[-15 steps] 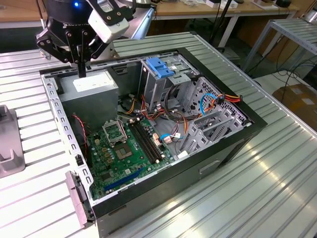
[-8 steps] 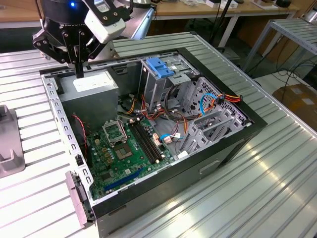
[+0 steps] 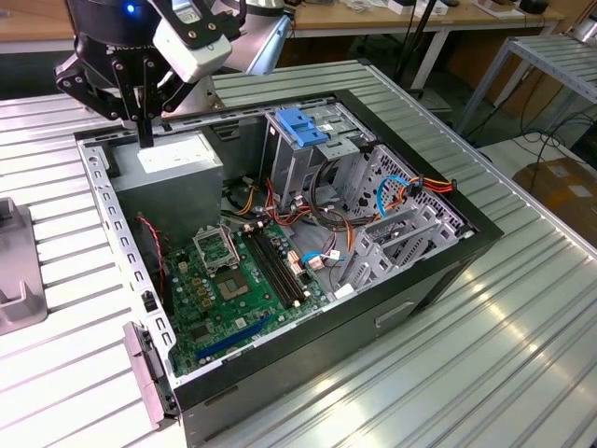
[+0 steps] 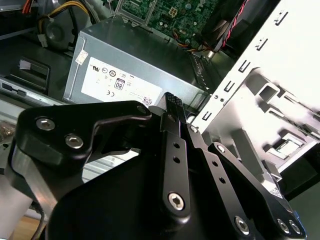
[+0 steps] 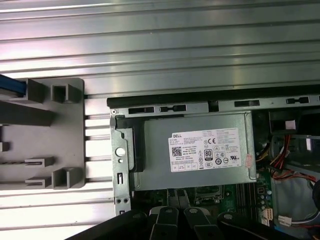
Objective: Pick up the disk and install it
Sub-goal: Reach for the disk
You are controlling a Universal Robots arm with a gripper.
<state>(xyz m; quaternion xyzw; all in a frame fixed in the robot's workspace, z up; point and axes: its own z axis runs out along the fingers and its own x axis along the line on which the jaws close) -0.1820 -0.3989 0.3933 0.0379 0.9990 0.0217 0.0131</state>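
My gripper (image 3: 145,138) hangs over the back corner of the open computer case (image 3: 438,271), on the exterior view's left. Its black fingers (image 4: 172,102) stand together with nothing between them, just above the grey power-supply box (image 3: 177,159). A bright blue rail (image 5: 11,87) shows at the picture's edge in the first wrist view, beside the grey holder (image 5: 45,135). It looks like one side of the disk, and the rest is cut off. A blue plastic part (image 3: 300,126) sits on top of the drive cage; I cannot tell whether a metal body lies under it.
Inside the case lie a green motherboard (image 3: 233,280), bundles of coloured cables (image 3: 410,187) and a metal drive cage (image 3: 317,159). The case stands on a ribbed metal table (image 3: 485,355). The grey holder (image 3: 14,271) sits on the table at the exterior view's left.
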